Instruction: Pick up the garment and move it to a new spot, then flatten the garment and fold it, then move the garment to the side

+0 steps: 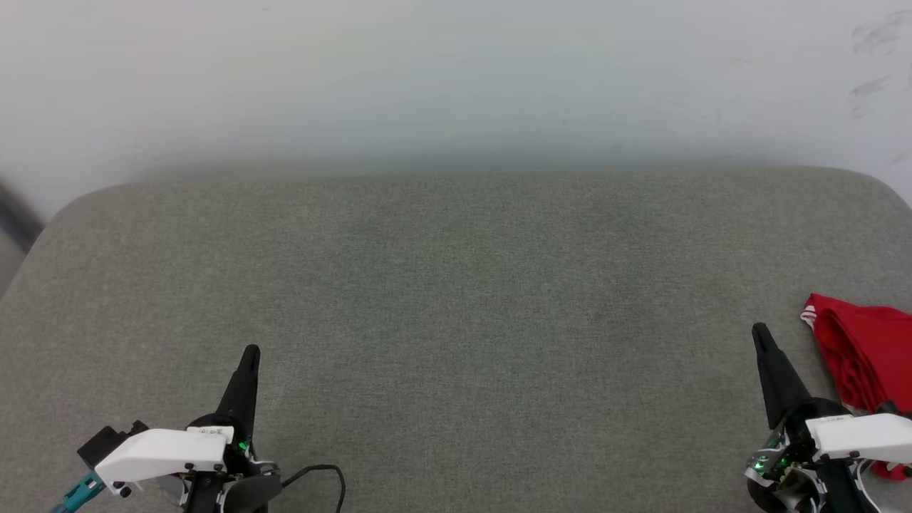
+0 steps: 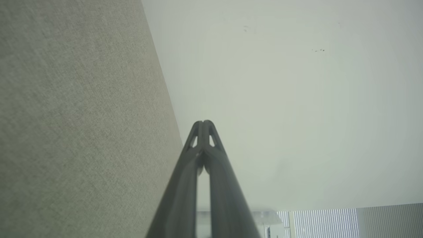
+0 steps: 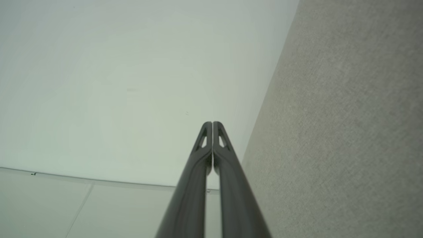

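off at the robot's right-hand edge of the grey padded surface [image 1: 456,299] lies the garment [image 1: 866,356], a folded red bundle with a bit of white-and-red striped trim at its far corner. the picture's edge cuts it off, so i can't tell how far it spreads. the right end effector [image 1: 761,333] hovers just beside it on the inner side, fingers pressed together with nothing between them, pointing away from the robot toward the wall [image 1: 456,85]. the cloth sits to the right of those fingers, its visible length running roughly front to back alongside them, and its near end slips behind the white wrist [image 1: 858,436]. the left end effector [image 1: 251,353], likewise clenched and empty, is well apart across the bare middle. my guess is the garment is already folded and set aside, and the arms can stay shut and nearly still rather than reach for it.
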Controlling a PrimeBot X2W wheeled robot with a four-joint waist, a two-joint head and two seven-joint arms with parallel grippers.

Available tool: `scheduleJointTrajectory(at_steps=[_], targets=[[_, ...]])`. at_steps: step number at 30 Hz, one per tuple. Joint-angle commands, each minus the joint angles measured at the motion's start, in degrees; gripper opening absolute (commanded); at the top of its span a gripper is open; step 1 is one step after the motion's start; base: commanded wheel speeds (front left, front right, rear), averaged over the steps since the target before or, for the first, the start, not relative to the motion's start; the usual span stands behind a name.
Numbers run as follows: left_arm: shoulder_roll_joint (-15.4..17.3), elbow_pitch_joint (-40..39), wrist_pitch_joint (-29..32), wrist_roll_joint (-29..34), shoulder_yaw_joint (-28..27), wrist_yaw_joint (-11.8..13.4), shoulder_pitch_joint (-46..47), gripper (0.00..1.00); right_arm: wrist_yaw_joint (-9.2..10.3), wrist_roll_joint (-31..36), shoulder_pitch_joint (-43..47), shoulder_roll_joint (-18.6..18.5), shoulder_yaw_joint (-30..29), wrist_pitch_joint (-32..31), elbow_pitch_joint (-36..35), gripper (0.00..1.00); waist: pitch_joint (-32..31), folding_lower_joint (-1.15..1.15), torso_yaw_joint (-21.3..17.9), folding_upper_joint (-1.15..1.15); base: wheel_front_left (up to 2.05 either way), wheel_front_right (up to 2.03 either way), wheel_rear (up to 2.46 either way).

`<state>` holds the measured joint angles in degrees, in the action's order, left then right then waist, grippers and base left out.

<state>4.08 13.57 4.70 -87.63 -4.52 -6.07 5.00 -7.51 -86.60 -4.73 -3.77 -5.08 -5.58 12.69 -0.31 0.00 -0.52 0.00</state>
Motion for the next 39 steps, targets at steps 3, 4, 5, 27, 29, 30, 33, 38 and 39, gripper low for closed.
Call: scheduleJointTrajectory(at_steps=[3, 4, 5, 27, 29, 30, 33, 38, 39], targets=[[-0.28, 0.15, 0.54, -1.47, -0.68, -0.63, 1.06, 0.0, 0.03, -1.91, -1.16, 0.25, -0.29, -0.11, 0.34, 0.0, 0.1, 0.0, 0.11, 0.0, 0.0, 0.0, 0.0], [-0.35, 0.19, 0.68, -1.81, -0.78, -0.76, 1.11, 0.0, 0.03, -2.37, -1.26, 0.26, -0.33, -0.14, 0.46, 0.0, 0.13, 0.0, 0.14, 0.0, 0.0, 0.0, 0.0], [-0.42, 0.21, 0.74, -2.14, -0.89, -0.8, 1.14, 0.0, 0.03, -2.8, -1.35, 0.29, -0.38, -0.18, 0.57, 0.0, 0.16, 0.0, 0.18, 0.0, 0.0, 0.0, 0.0], [-1.09, 0.54, 1.76, -5.03, -1.99, -1.64, 1.48, 0.0, 0.03, -6.34, -1.77, 0.56, -0.89, -0.51, 1.45, 0.0, 0.48, 0.0, 0.52, 0.0, 0.0, 0.0, 0.0], [-1.11, 0.54, 1.79, -5.01, -2.02, -1.64, 1.48, 0.0, 0.03, -6.28, -1.78, 0.59, -0.93, -0.56, 1.45, 0.0, 0.48, 0.0, 0.52, 0.0, 0.0, 0.0, 0.0], [-1.11, 0.54, 1.79, -5.0, -2.03, -1.64, 1.47, 0.0, 0.03, -6.27, -1.78, 0.59, -0.94, -0.57, 1.45, 0.0, 0.48, 0.0, 0.52, 0.0, 0.0, 0.0, 0.0], [-1.12, 0.54, 1.81, -4.98, -2.03, -1.64, 1.47, 0.0, 0.03, -6.23, -1.78, 0.61, -0.97, -0.5, 1.45, 0.0, 0.48, 0.0, 0.52, 0.0, 0.0, 0.0, 0.0], [-1.14, 0.54, 1.83, -4.96, -2.05, -1.64, 1.47, 0.0, 0.03, -6.17, -1.79, 0.64, -1.02, -0.55, 1.46, 0.0, 0.48, 0.0, 0.52, 0.0, 0.0, 0.0, 0.0], [-1.14, 0.54, 1.84, -4.96, -2.06, -1.64, 1.47, 0.0, 0.03, -6.17, -1.79, 0.65, -1.02, -0.56, 1.46, 0.0, 0.48, 0.0, 0.52, 0.0, 0.0, 0.0, 0.0]])
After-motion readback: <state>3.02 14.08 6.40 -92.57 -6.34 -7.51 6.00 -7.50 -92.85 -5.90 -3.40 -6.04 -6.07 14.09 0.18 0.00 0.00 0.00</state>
